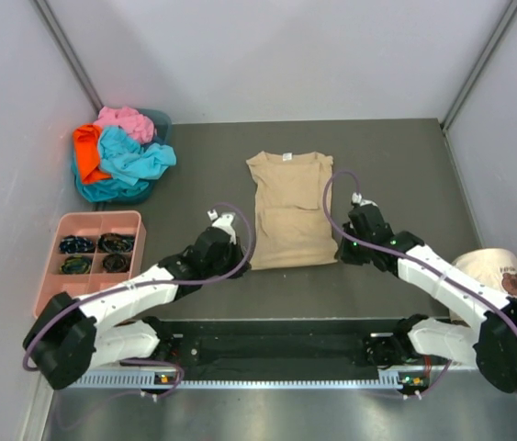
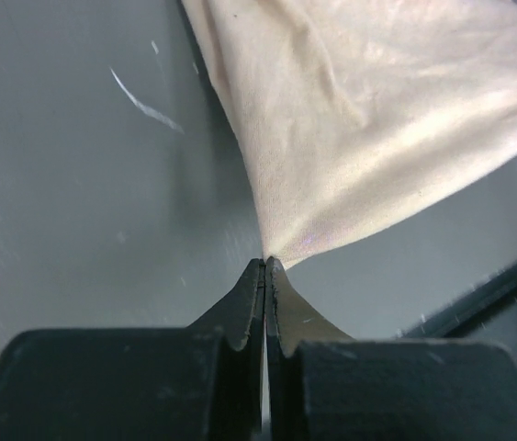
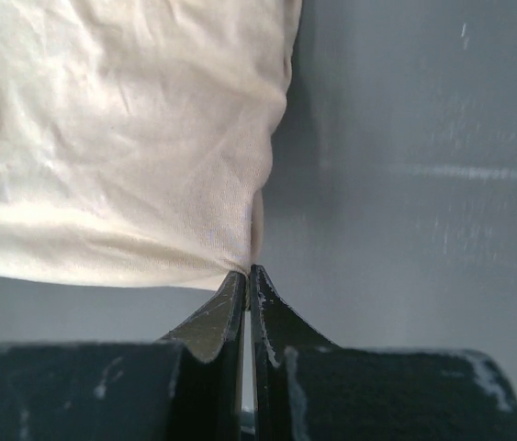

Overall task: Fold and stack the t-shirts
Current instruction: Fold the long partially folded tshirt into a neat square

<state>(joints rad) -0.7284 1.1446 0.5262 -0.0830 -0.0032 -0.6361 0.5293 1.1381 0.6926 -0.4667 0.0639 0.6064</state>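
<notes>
The tan t-shirt (image 1: 289,207) lies in the middle of the table, sleeves folded in, collar away from me. My left gripper (image 1: 240,264) is shut on its near left hem corner (image 2: 281,241). My right gripper (image 1: 339,257) is shut on its near right hem corner (image 3: 238,262). Both corners are pinched and lifted slightly off the table. The turquoise (image 1: 134,158), orange (image 1: 87,150) and pink (image 1: 125,120) t-shirts lie crumpled in a pile at the back left.
A pink compartment tray (image 1: 49,266) with dark small items stands at the left. A cream cap (image 1: 489,272) lies at the right edge. The teal basket (image 1: 161,118) holds the shirt pile. Grey walls close in the sides and back.
</notes>
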